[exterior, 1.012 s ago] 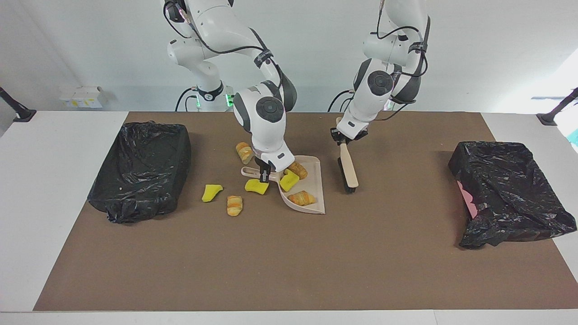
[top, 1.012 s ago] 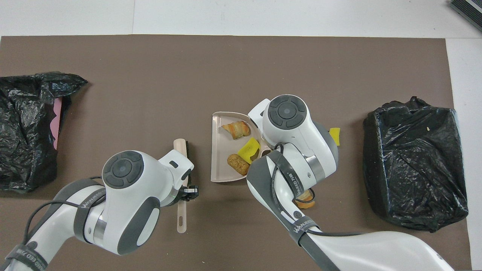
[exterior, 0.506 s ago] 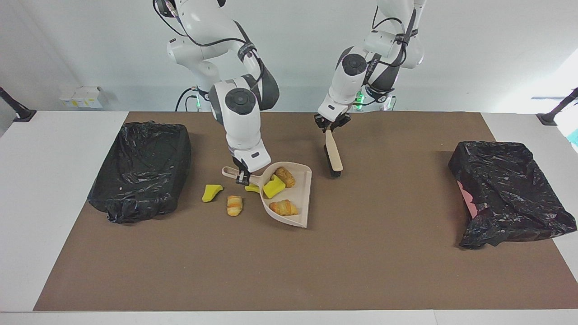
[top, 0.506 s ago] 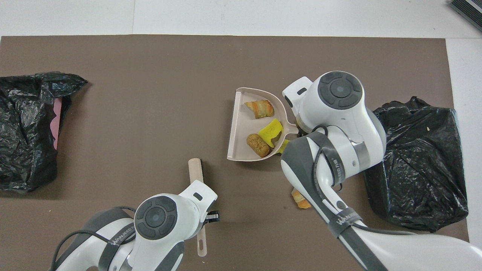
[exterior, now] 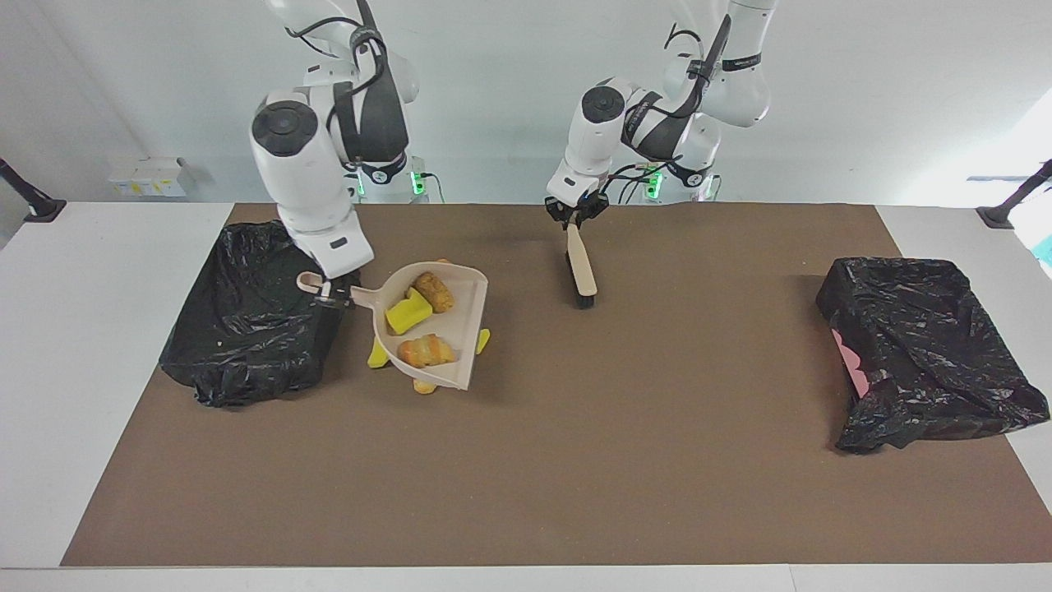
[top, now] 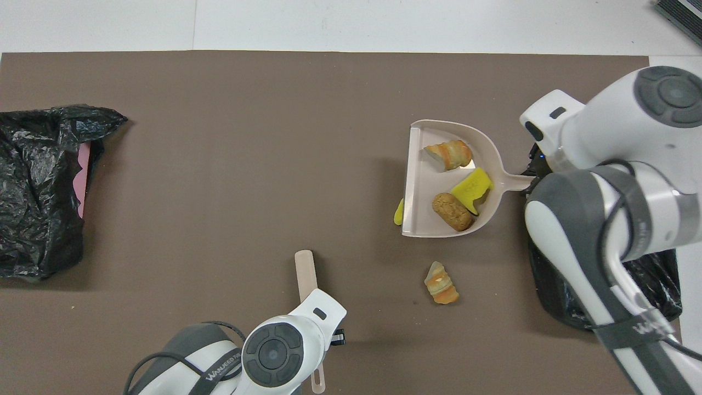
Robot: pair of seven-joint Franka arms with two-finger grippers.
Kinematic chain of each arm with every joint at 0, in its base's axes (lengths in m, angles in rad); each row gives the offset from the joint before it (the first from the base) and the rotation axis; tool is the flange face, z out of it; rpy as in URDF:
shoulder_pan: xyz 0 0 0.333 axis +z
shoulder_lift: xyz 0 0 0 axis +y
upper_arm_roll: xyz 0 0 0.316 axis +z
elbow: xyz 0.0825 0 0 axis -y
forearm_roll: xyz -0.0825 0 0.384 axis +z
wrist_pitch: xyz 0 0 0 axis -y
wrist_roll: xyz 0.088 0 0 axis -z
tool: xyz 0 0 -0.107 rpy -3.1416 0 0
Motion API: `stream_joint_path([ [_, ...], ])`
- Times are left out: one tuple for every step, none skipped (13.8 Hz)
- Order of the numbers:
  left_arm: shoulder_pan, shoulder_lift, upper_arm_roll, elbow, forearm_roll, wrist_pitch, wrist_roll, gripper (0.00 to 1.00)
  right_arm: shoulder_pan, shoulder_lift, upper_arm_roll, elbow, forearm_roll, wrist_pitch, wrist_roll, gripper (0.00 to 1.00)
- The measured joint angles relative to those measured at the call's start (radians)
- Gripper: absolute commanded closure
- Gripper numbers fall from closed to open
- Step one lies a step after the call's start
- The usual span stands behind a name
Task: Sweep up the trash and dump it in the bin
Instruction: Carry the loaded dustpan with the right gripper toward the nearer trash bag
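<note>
Right gripper, pinching the dustpan, has lifted it toward the nine-o'clock bin, dump imminent; left gripper clamps the brush.

**Both arms raised, both grippers clamped**

The right arm bends over its end of the table, wrist angled down, and the right gripper is closed on a dustpan handle, held in the air. The left arm folds back toward its base; the left gripper points down, closed on a brush handle
</note>
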Motion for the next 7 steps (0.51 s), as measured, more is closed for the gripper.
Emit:
stream_joint_path([
  [0.000, 0.003, 0.001, 0.000, 0.000, 0.002, -0.001, 0.64, -0.046, -0.019, -0.001, 0.000, 0.000, -0.023, -0.060, 1.00],
  [0.000, 0.004, 0.002, 0.000, 0.001, 0.003, 0.000, 0.01, -0.095, -0.037, -0.002, 0.000, 0.000, -0.045, -0.118, 1.00],
  [0.001, 0.004, 0.004, 0.000, 0.002, 0.003, 0.006, 0.00, -0.139, -0.054, -0.004, 0.000, 0.000, -0.064, -0.166, 1.00],
  [0.002, 0.005, 0.007, 0.001, 0.002, 0.003, 0.015, 0.00, -0.187, -0.069, -0.005, -0.002, -0.001, -0.082, -0.214, 1.00],
  [0.005, 0.006, 0.010, 0.002, 0.002, 0.002, 0.020, 0.00, -0.231, -0.080, -0.006, -0.004, -0.003, -0.093, -0.256, 1.00],
  [0.012, 0.006, 0.014, 0.003, 0.003, 0.002, 0.021, 0.00, -0.270, -0.086, -0.006, -0.010, -0.004, -0.096, -0.296, 1.00],
  [0.037, 0.007, 0.016, 0.008, 0.013, 0.002, 0.022, 0.00, -0.312, -0.093, -0.007, -0.022, -0.009, -0.096, -0.339, 1.00],
])
